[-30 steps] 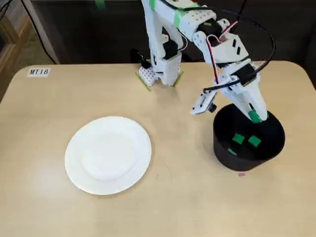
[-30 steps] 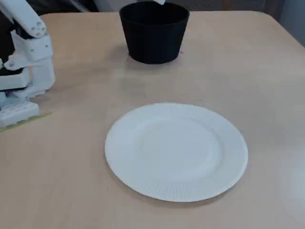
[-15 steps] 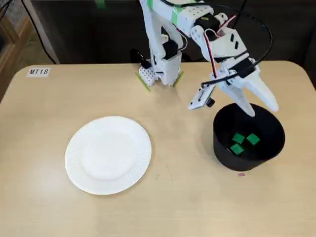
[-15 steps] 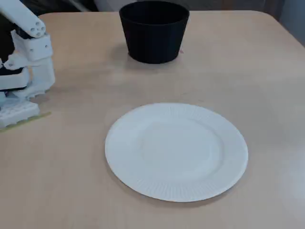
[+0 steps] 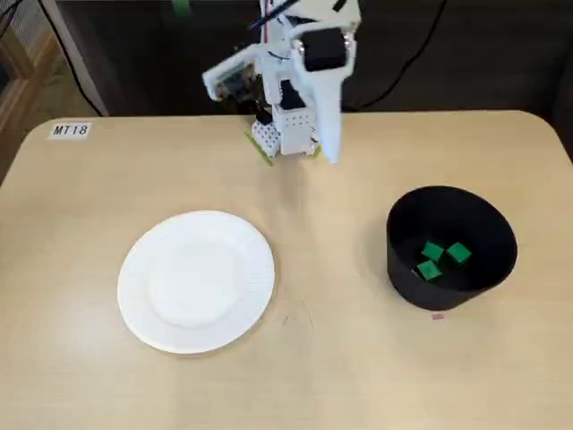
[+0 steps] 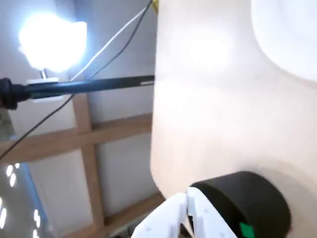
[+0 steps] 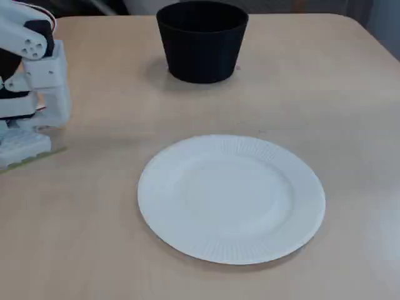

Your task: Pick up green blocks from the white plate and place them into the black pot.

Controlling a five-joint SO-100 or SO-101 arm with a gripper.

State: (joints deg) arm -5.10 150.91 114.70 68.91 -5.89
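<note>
Green blocks (image 5: 432, 252): I am counting three, all lying inside the pot in a fixed view. Two are sitting side by side and the third is just beside them, toward the near wall. The wrist view is showing only one green corner (image 6: 246, 229) in the pot's mouth.
Black pot (image 5: 403, 269): I am counting one. It is standing upright on the right of the worktop in that fixed view, at the far edge (image 7: 202, 44) in the other fixed view, and at the bottom right (image 6: 252, 198) of the wrist view.
White plate (image 5: 197, 280): I am counting one, of paper with a ribbed rim. It is lying flat left of centre, well apart from the pot, and is filling the middle (image 7: 231, 197) of the other fixed view.
End effector (image 5: 330, 154): I am holding my two white fingers together, tip against tip, as the wrist view (image 6: 188, 194) is showing. It is raised at a steep tilt near my base at the far edge, well apart from both pot and plate.
Writing: I am reading one white label (image 5: 71, 130), "MT18", at the far left corner of the worktop.
Pink speck (image 5: 438, 315): I am counting one, lying just beside the pot's near wall.
Worktop (image 5: 340, 367): I am seeing one light wood-coloured surface carrying everything.
</note>
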